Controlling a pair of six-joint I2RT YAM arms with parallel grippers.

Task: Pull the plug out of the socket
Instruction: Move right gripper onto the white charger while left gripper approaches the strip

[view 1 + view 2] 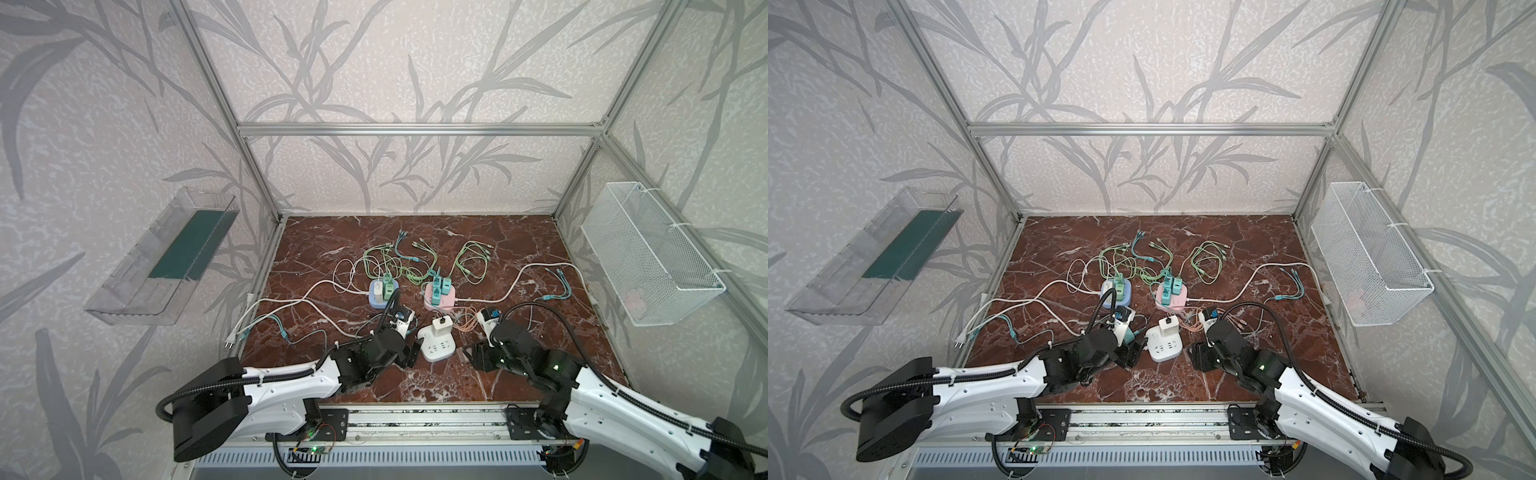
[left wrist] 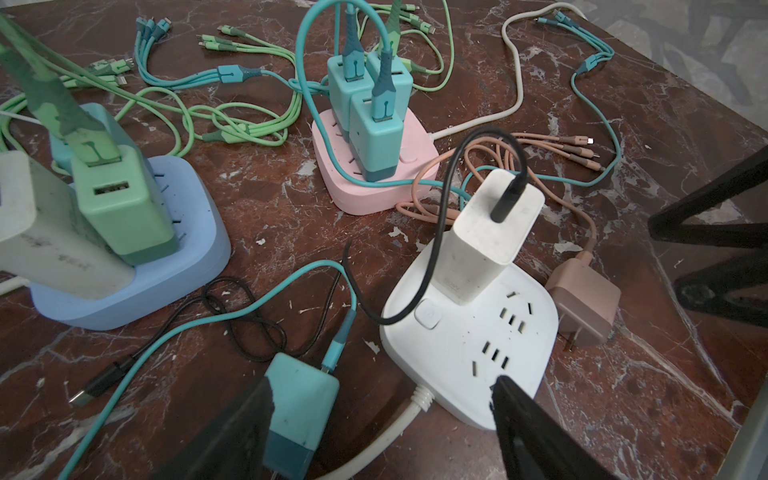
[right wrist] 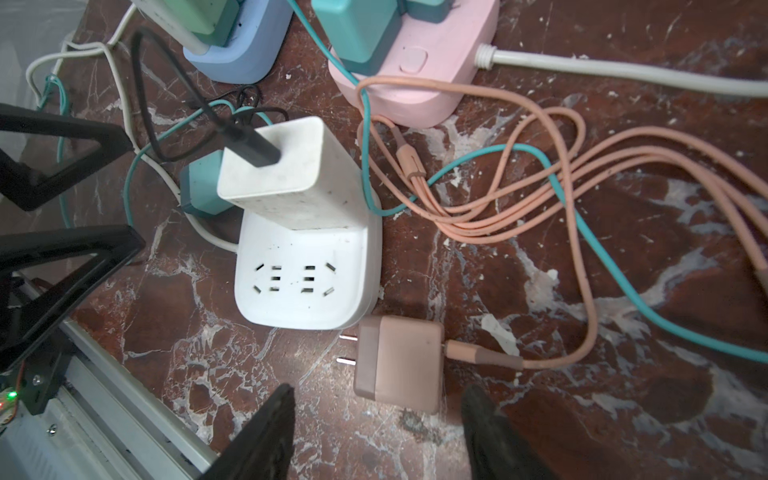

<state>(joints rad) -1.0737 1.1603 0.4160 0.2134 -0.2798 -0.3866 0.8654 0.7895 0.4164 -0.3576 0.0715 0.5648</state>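
A white socket block (image 1: 436, 347) (image 1: 1165, 345) lies at the front middle of the marble table, with a white charger plug (image 2: 486, 232) (image 3: 291, 174) standing in it and a black cable in the plug's top. My left gripper (image 2: 382, 384) is open. One of its fingers lies beside a loose teal plug (image 2: 299, 407) on the table, the other over the socket's (image 2: 478, 357) near corner. My right gripper (image 3: 378, 390) is open just short of a loose pink-brown plug (image 3: 399, 361), which lies flat beside the socket (image 3: 303, 282) with its prongs bare.
Behind stand a blue socket block (image 1: 383, 295) and a pink socket block (image 1: 439, 297), both full of green and teal chargers. Loose cables spread over the table's back half. A wire basket (image 1: 648, 257) hangs on the right wall and a clear tray (image 1: 158, 257) on the left wall.
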